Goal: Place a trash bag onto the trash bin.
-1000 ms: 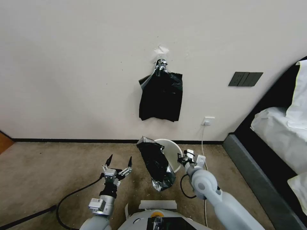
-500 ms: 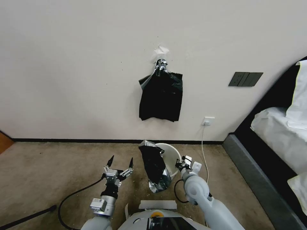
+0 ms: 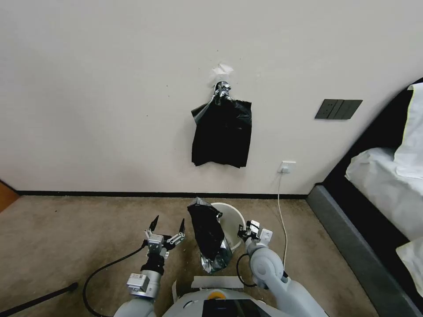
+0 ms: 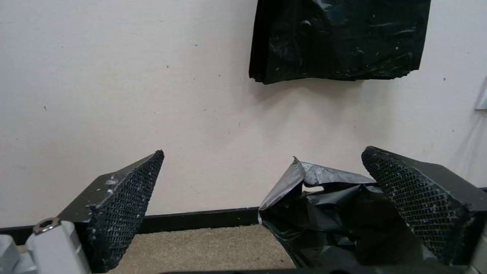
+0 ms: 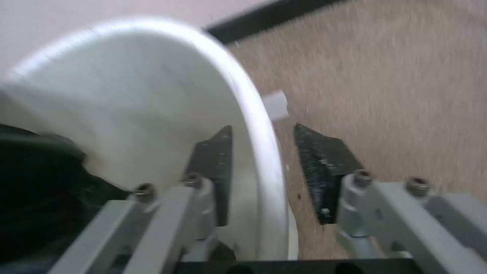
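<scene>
While astride the trash bin (image 5: 167, 95) rim, right end effector (image 5: 264, 167).

A: Where's the left gripper (image 3: 167, 223)?
B: Low over the carpet, left of the trash bin (image 3: 232, 219), its two fingers spread wide and holding nothing.
A: And the right gripper (image 5: 261, 167)?
B: At the bin's right rim. One finger sits inside the wall, the other outside, with a gap showing on the outer side.
</scene>
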You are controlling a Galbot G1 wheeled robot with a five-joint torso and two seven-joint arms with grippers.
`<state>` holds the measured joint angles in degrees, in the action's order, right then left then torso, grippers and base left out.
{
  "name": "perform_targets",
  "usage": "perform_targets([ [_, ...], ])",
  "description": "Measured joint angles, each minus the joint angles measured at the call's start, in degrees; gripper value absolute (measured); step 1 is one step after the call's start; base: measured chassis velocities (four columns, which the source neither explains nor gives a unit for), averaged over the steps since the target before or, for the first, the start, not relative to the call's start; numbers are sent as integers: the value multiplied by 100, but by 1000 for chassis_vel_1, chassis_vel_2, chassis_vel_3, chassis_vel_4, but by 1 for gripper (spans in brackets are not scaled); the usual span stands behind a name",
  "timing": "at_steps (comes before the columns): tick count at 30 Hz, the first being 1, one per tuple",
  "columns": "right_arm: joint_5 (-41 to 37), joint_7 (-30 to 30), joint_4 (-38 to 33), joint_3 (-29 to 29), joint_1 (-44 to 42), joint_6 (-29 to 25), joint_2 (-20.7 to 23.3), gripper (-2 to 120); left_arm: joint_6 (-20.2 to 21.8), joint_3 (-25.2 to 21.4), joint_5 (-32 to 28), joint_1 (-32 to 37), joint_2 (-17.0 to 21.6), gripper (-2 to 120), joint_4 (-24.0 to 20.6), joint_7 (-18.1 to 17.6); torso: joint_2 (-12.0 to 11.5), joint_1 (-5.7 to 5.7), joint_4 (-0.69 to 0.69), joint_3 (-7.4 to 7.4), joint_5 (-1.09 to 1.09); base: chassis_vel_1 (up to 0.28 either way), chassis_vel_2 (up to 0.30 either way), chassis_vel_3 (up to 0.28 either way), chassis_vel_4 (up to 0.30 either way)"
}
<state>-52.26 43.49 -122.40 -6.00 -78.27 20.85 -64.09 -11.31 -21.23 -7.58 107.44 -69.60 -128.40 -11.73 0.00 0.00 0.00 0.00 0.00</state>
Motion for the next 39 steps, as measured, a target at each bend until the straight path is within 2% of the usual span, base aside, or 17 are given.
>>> perform_targets([
  [3,174,-500,-484,-133,-20,37,306,59,83,0,-5,-6,47,100,-46,-24,1,0,-1,0,0,0,0,0,0],
  [4,174,-500,-484,-133,-20,37,306,59,83,0,-5,-6,47,100,-46,-24,1,0,-1,0,0,0,0,0,0],
  [5,162,-732,-631,-170,-7,100,407,65,118,1,-7,-11,66,100,-55,-37,0,0,-1,0,-1,0,0,0,0],
  [7,-163,-1174,-908,-220,101,365,612,75,213,13,-9,-27,98,100,-79,-91,0,0,-1,0,0,0,0,0,0],
  [8,-163,-1174,-908,-220,101,365,612,75,213,13,-9,-27,98,100,-79,-91,0,0,-1,0,0,0,0,0,0],
  [10,-698,-1396,-1069,-226,321,796,760,83,303,28,-11,-34,116,100,-104,-132,0,0,0,0,0,0,0,0,0],
  [11,-1008,-1426,-1091,-204,474,1065,810,89,344,32,-11,-34,123,100,-121,-142,0,0,0,0,-1,0,0,0,0],
  [12,-1008,-1426,-1091,-204,474,1065,810,89,344,32,-11,-34,123,100,-121,-142,0,0,0,0,-1,0,0,0,0],
  [14,-1461,-1345,-1022,-84,800,1449,847,97,414,32,-11,-21,124,100,-153,-166,0,0,0,0,0,0,0,0,0],
  [16,-1755,-1144,-857,79,1107,1687,827,100,458,18,-11,-1,112,100,-169,-180,0,0,1,0,0,0,0,0,0],
  [21,-2113,-805,-619,252,1436,1873,746,100,470,-2,-9,20,92,100,-172,-183,0,0,0,0,0,0,0,0,0],
  [23,-2545,-406,-388,403,1738,2024,644,100,472,-6,-6,20,74,100,-171,-184,0,0,0,0,0,0,0,0,0],
  [27,-2931,-128,-84,568,2011,2119,583,100,494,22,-5,-31,75,100,-140,-186,0,1,0,0,-1,0,0,0,0],
  [32,-3052,-12,199,768,2211,2128,481,85,576,74,-2,-92,91,100,-114,-203,0,1,-1,0,0,0,0,0,0],
  [33,-3052,-12,199,768,2211,2128,481,85,576,74,-2,-92,91,100,-114,-203,0,1,-1,0,0,0,0,0,0],
  [35,-3049,18,362,856,2278,2129,389,71,644,125,2,-127,111,100,-111,-225,0,0,0,0,0,0,0,0,0],
  [39,-3023,24,418,879,2281,2130,374,63,692,156,6,-153,139,100,-111,-248,0,1,-1,0,0,0,0,0,0],
])
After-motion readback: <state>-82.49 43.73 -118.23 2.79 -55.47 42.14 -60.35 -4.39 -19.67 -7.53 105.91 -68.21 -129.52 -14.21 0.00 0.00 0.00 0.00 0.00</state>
